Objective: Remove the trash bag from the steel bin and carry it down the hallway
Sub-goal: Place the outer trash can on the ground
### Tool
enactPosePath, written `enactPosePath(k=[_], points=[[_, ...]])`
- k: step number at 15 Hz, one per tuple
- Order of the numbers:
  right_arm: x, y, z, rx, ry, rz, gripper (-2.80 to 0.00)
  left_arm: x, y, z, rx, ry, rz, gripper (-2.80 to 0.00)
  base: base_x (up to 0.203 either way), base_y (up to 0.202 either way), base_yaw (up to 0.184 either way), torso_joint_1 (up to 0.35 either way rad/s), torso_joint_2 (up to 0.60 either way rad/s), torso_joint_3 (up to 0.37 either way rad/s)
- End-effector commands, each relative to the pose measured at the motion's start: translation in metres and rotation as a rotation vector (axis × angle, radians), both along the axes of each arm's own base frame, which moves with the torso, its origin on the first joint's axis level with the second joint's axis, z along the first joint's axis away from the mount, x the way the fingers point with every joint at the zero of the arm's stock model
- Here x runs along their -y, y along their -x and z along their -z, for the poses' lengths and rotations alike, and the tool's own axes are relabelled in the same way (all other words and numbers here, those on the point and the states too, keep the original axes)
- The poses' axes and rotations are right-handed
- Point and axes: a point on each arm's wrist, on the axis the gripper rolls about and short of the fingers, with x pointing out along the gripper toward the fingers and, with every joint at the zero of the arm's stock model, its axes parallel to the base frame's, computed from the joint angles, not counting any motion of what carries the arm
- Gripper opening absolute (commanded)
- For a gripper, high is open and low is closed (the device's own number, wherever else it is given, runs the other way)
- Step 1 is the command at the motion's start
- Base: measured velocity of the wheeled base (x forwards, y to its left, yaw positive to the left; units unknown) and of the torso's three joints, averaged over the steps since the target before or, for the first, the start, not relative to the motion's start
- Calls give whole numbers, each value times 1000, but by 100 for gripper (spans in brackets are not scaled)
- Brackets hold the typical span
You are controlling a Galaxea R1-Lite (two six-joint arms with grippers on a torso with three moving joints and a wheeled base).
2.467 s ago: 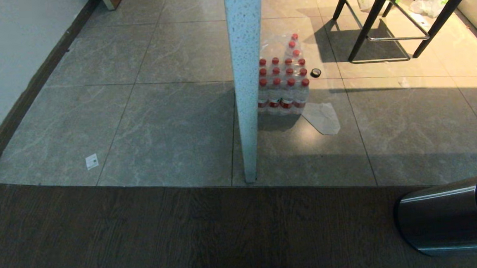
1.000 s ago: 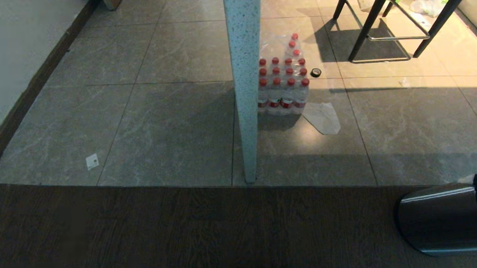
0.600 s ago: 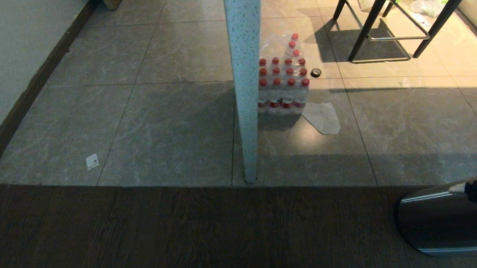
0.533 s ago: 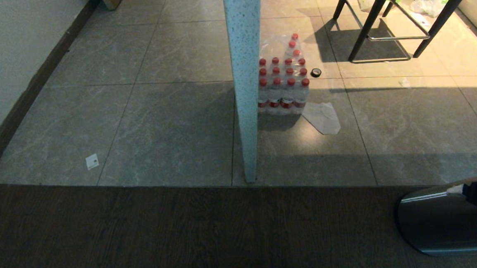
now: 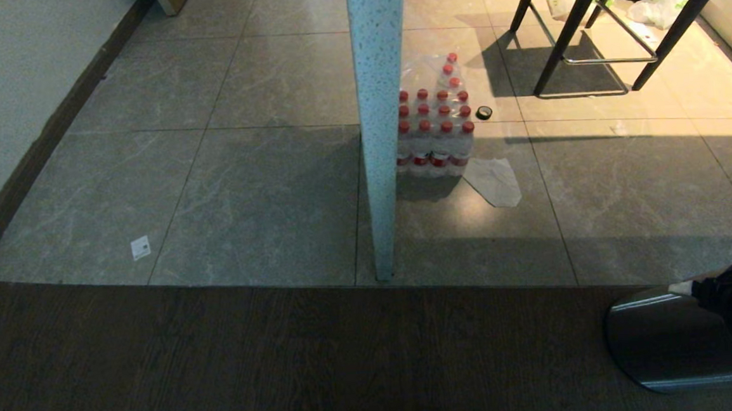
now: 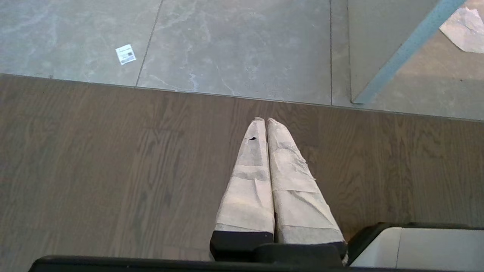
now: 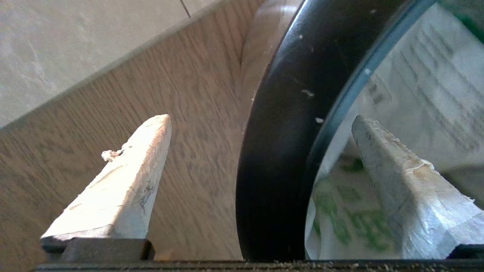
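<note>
At the near right edge of the head view, the steel bin is seen standing on the dark wood-look floor, its black ring trim facing the right gripper. The right gripper is held wide apart and empty, its taped fingers set astride the rim: one outside over the floor, the other inside the bin's mouth. The trash bag, white with green printing, is found inside the bin, just beyond the inner finger; contact cannot be judged. The left gripper is parked above the wood floor with its wrapped fingers pressed together, holding nothing. Farther off, a speckled pale post is planted at the tile edge. Behind it a pack of red-capped bottles is stacked, and black stool legs are seen beyond.
</note>
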Motion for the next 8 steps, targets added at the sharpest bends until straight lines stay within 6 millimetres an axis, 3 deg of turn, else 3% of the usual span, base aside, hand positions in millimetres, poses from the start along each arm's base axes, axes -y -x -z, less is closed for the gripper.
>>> enactPosePath(k=[1,8], points=[[3,-4,4,23,-6,-25,-280,0,0,0,1,0,0,-280,0,0,0,0,0,0],[13,3,-15,36,62,-29,-280,0,0,0,1,0,0,-280,0,0,0,0,0,0]])
